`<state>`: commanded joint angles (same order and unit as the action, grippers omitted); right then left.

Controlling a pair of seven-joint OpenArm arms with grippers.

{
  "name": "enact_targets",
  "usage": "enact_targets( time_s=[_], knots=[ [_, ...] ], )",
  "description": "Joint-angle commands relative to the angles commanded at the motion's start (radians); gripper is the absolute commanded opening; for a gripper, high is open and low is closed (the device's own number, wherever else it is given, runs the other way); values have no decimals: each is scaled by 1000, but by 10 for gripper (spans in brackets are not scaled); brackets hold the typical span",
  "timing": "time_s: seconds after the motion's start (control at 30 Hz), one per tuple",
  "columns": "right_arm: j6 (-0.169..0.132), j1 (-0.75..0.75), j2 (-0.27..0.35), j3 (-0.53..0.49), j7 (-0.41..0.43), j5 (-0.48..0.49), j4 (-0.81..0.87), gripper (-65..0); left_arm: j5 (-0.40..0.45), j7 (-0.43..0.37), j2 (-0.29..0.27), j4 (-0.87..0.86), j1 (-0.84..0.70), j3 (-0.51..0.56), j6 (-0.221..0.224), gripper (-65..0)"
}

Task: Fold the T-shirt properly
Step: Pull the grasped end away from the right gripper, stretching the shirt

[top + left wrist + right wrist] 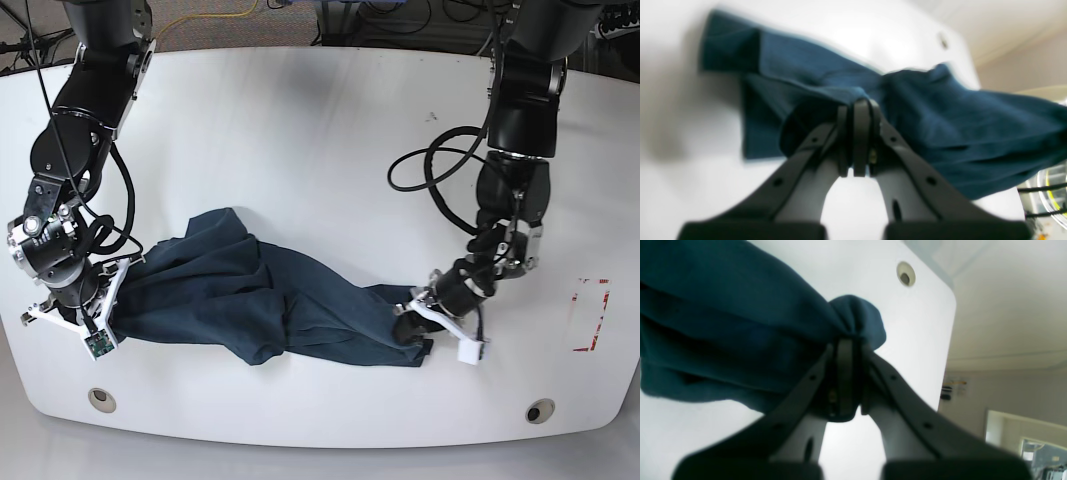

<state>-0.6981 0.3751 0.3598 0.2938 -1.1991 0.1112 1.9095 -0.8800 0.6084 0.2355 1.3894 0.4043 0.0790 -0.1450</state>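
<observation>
Nearest edge of the white table point(320, 130): two round grommet holes point(100, 398) at roughly 7 and 5 o'clock. Just beyond them, the T-shirt point(250, 300) lies bunched and wrinkled across the lower half, stretched between both arms. Right gripper point(848, 350), at 9 o'clock, has its jaws clamped on a gathered tuft of the fabric. Left gripper point(858, 108), at 4 o'clock, is likewise closed on a pinched fold. Far side: cables point(220, 15) beyond the table edge at 12 o'clock.

You won't find any text you can read here: the red marking point(590, 315) on the bench point(320, 120) is too small to make out.
</observation>
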Motion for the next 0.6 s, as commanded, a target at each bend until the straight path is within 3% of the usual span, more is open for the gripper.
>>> enact_targets(
  time_s=[0.33,0.4,0.53,0.6],
  knots=[
    [0,48,0,-2,2,0,-94,-650,-2,35,140,150,-6,-58,-6,-650],
    [0,77,3,-2,2,0,-141,-650,-2,28,161,158,-2,-71,-31,-650],
    [0,144,6,-6,2,2,-203,-650,-2,-2,169,178,17,-147,-143,-650],
    [0,173,8,-9,2,2,-218,-650,3,12,172,187,34,-186,-158,-650]
  ],
)
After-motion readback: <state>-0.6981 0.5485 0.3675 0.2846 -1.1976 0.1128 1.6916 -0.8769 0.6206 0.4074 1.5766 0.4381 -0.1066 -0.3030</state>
